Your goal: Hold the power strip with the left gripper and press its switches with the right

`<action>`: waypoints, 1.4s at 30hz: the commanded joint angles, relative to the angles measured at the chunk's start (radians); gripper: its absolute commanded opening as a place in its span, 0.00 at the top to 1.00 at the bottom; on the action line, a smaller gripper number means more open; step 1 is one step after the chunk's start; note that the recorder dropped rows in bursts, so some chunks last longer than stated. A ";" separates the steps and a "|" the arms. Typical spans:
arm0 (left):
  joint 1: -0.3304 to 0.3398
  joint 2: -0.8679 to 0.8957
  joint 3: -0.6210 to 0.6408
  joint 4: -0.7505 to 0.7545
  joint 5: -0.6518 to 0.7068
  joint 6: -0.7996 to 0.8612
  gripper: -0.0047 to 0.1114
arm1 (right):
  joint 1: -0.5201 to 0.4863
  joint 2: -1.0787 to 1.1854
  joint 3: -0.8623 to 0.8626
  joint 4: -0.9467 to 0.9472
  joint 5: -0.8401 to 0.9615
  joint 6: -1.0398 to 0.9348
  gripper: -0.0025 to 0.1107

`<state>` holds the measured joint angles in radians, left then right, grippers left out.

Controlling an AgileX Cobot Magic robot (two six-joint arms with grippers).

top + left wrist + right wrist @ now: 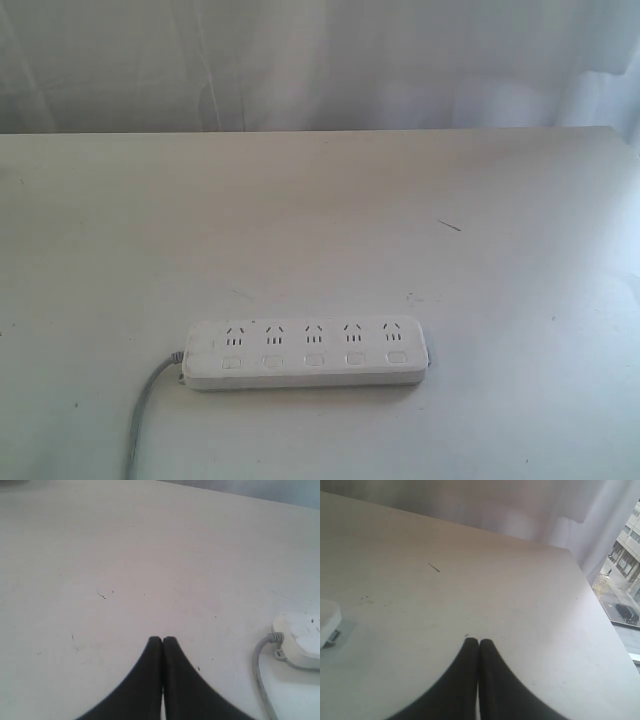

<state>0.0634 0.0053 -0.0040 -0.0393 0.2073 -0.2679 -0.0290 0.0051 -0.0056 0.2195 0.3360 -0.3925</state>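
A long white power strip [308, 353] lies flat near the front of the white table, its grey cord [145, 410] trailing off its left end. Its switches [314, 360] run in a row of small white buttons below the sockets. No arm shows in the exterior view. In the left wrist view my left gripper [163, 639] is shut and empty above bare table, with one end of the power strip [302, 635] and the cord [261, 667] off to one side. In the right wrist view my right gripper [478, 641] is shut and empty, apart from the power strip's other end [327, 620].
The white table [320, 230] ends at a far edge before a pale curtain [320, 60]. In the right wrist view the table's side edge [600, 610] lies near a window onto a street.
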 commanded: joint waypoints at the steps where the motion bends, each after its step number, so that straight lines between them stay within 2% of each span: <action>1: -0.006 -0.005 0.004 0.017 0.013 -0.106 0.96 | -0.006 -0.005 0.006 0.001 0.000 0.003 0.98; 13: -0.006 -0.005 0.004 0.015 0.033 -0.115 0.96 | -0.006 -0.005 0.006 0.001 0.000 0.003 0.98; 19: -0.006 -0.005 0.004 0.011 0.051 -0.062 0.96 | -0.006 -0.005 0.006 0.001 0.000 0.003 0.98; 21: -0.006 -0.005 0.004 0.017 0.093 0.261 0.96 | -0.006 -0.005 0.006 0.001 0.000 0.003 0.98; 22: -0.006 -0.005 0.004 0.017 0.131 0.476 0.96 | -0.006 -0.005 0.006 0.001 0.000 0.003 0.98; 24: -0.006 -0.005 0.004 0.017 0.179 0.600 0.96 | -0.006 -0.005 0.006 0.001 0.000 0.003 0.98; 31: -0.006 -0.005 0.004 0.017 0.181 0.598 0.96 | -0.006 -0.005 0.006 0.001 0.000 0.003 0.98; 38: -0.006 -0.005 0.004 0.000 0.143 0.234 0.96 | -0.006 -0.005 0.006 0.001 0.000 0.003 0.98; 42: -0.006 -0.005 0.004 0.000 0.145 0.204 0.96 | -0.006 -0.005 0.006 0.001 0.000 0.003 0.98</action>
<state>0.0634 0.0051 -0.0082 -0.0261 0.3377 -0.0207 -0.0290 0.0051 -0.0056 0.2232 0.3360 -0.3925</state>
